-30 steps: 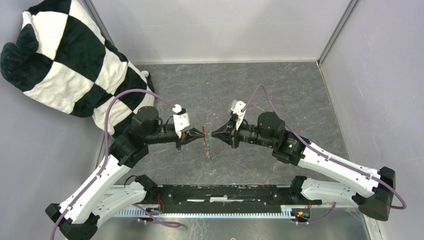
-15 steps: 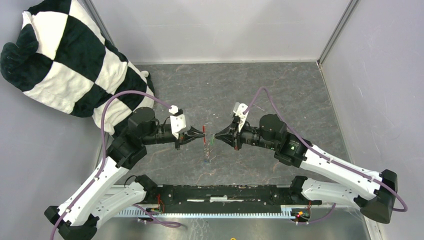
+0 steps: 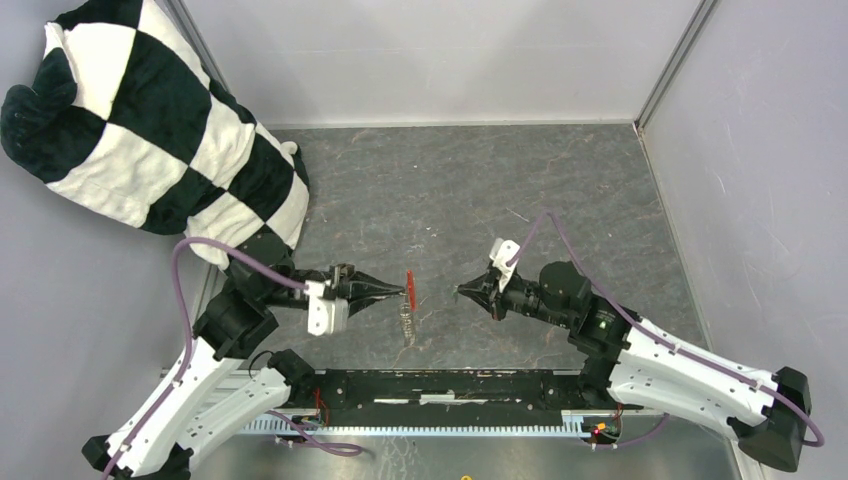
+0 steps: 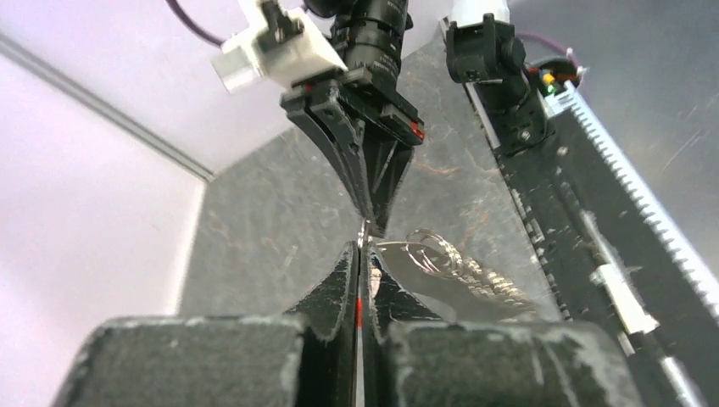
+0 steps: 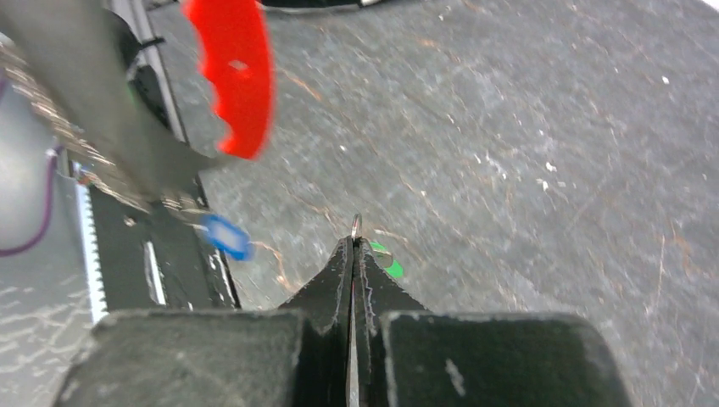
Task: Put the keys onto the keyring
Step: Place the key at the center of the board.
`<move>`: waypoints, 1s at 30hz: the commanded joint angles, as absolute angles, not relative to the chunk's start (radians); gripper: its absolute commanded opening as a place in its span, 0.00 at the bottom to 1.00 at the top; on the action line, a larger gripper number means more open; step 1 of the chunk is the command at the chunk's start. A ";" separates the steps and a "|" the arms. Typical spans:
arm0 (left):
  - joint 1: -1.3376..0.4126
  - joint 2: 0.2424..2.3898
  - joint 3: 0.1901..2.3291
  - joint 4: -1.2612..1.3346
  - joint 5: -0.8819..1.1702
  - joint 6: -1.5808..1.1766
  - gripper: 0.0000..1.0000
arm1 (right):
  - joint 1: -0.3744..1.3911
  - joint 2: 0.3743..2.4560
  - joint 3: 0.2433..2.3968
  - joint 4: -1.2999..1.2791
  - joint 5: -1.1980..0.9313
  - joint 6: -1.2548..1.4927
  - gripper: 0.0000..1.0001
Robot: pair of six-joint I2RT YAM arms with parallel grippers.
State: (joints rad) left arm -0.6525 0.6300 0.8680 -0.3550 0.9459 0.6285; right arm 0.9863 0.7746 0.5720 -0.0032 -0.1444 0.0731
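Keyring [image 3: 409, 284] is hanging above the mottled grey bench [image 3: 450, 190], pinched by the left hand [image 3: 401, 292], with a red key on it; beaded chain [image 4: 483, 284] and blue key [image 5: 225, 236] are dangling below. Right hand [image 3: 462, 292], pressed together, is apparently gripping the green key [image 5: 387, 261] (mostly hidden). Risk: loose ring swinging aside, or thin, slick key twisting in the grip.

keyring [image 3: 409, 283] with red key and hanging chain [image 3: 406, 322], blue key [image 5: 225, 236] beside it — green key [image 5: 388, 264] apart
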 commanded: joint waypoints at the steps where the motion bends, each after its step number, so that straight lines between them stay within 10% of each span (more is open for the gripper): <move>1: -0.657 0.643 0.931 -0.528 1.054 1.137 0.02 | 0.983 0.680 0.507 0.124 -0.058 0.030 0.00; 18: -0.656 0.630 0.923 -0.620 1.097 1.436 0.02 | 0.983 0.668 0.421 0.216 -0.006 0.008 0.00; 30: -0.657 0.650 0.921 -0.260 1.138 0.951 0.02 | 0.983 0.653 0.361 0.211 0.016 0.011 0.00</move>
State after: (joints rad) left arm -0.6533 0.6388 0.8963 -0.4179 1.0863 1.1278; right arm 0.9863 0.6628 0.3740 0.1707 0.0029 0.0200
